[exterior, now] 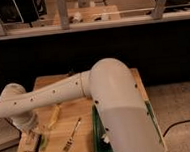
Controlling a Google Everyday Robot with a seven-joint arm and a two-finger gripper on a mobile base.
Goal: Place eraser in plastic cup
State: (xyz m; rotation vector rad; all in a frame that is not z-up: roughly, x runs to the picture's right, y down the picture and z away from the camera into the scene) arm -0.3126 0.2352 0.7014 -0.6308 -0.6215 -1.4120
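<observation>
My white arm reaches across the wooden table [82, 117] to its front left corner. The gripper [32, 139] hangs low over that corner, about a hand's width above the tabletop. A small light yellow-green plastic cup [42, 143] shows right beside the gripper, partly hidden by it. A pale small thing sits at the gripper's tip; I cannot tell whether it is the eraser or whether it is held. Nothing else in view clearly shows the eraser.
A yellow oblong object [54, 115] lies right of the gripper. A fork [71, 135] lies in the middle of the table. A dark green tray [100, 138] sits at the right, mostly hidden by my arm. A counter with railing runs behind.
</observation>
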